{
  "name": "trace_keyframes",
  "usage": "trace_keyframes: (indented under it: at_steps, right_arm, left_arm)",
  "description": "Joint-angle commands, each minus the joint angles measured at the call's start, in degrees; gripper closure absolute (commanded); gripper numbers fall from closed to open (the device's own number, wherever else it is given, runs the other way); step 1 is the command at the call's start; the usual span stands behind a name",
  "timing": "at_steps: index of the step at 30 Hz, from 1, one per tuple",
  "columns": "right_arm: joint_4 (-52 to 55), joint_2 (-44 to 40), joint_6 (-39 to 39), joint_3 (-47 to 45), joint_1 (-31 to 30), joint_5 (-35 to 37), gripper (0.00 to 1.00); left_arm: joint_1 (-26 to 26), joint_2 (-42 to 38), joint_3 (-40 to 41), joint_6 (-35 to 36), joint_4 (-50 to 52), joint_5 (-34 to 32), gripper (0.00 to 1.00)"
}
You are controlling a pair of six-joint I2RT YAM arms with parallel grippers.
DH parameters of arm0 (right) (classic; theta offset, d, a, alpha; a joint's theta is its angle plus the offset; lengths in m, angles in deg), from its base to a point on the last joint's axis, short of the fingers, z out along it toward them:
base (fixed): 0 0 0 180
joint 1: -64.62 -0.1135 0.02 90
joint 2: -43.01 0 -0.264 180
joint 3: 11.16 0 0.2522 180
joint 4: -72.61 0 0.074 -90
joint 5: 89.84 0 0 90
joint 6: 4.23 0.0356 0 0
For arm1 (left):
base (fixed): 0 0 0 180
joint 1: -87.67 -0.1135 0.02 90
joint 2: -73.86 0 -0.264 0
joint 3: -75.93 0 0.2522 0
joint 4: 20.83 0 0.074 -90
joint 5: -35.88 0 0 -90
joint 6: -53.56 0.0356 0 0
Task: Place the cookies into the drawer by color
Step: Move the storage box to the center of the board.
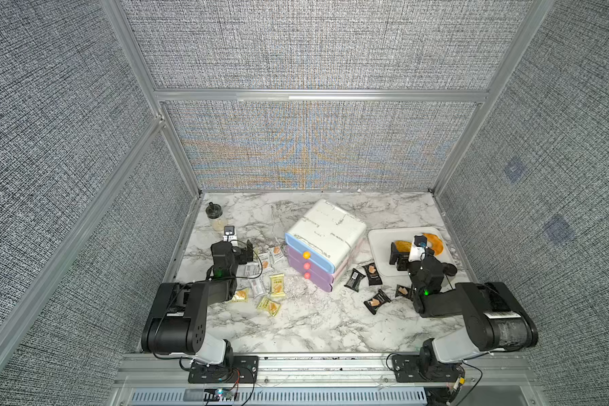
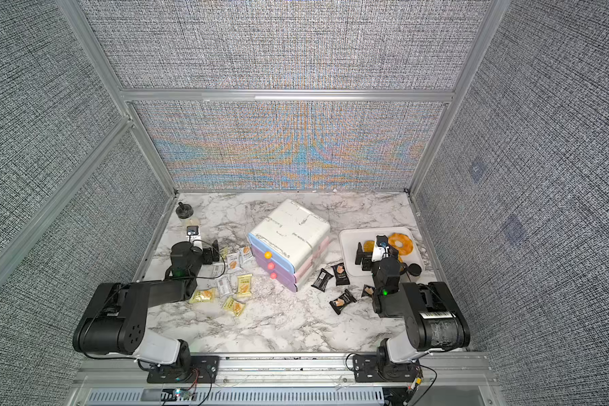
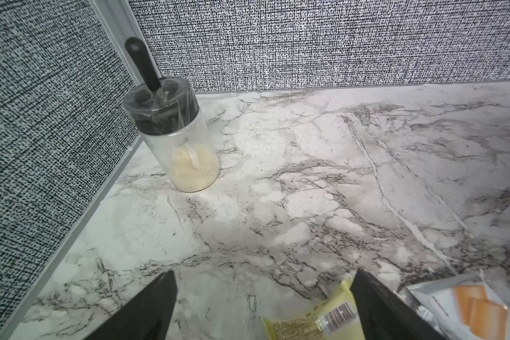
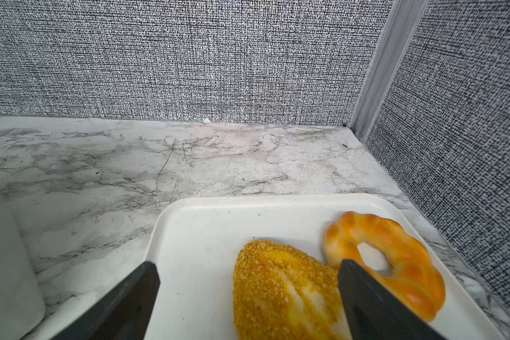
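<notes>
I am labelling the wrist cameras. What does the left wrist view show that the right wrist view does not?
Left wrist only: a jar with a black lid, a yellow-green cookie packet, a white cookie packet. Right wrist only: a white tray holding a crumbed loaf and a ring pastry. Shared: marble table, grey walls, the open left gripper or right gripper.
</notes>
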Motion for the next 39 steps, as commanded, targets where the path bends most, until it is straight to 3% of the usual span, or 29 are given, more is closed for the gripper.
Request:
trace_keyframes:
  at_steps: [1,20,24,28,32,39]
  right_arm:
    - [-0.8,0.0,0.2,0.1,0.0,0.0,0.01]
    - [-1.3,-0.3,-0.1,-0.2,-0.1,-0.3,0.01]
    - [-0.4,-4.4,-3.8,-1.5,-2.3,-1.8,0.01]
    - [24.2,-11.9,-0.6,9.1,-3.9,-0.7,0.01]
    - [35.0,-16.8,2.1,13.8,-5.5,-4.1,0.01]
    - [57.1,-25.0,15.9,23.9,-7.0,-12.6,0.01]
  left_arm:
    - [-0.1,-0.2,-0.1,-0.1,0.3,-0.3,0.01]
    - [0.0,-0.3,0.1,-0.1,0.1,-0.3,0.01]
    - [0.2,-6.9,-0.3,-0.1,5.9,-0.6,0.01]
    - [0.2,-16.7,-4.2,-6.0,21.7,-4.8,0.01]
    - [0.3,-25.6,-6.6,-10.4,31.3,-2.2,0.01]
    - [0.3,-37.7,-12.7,-23.3,47.5,7.0,0.01]
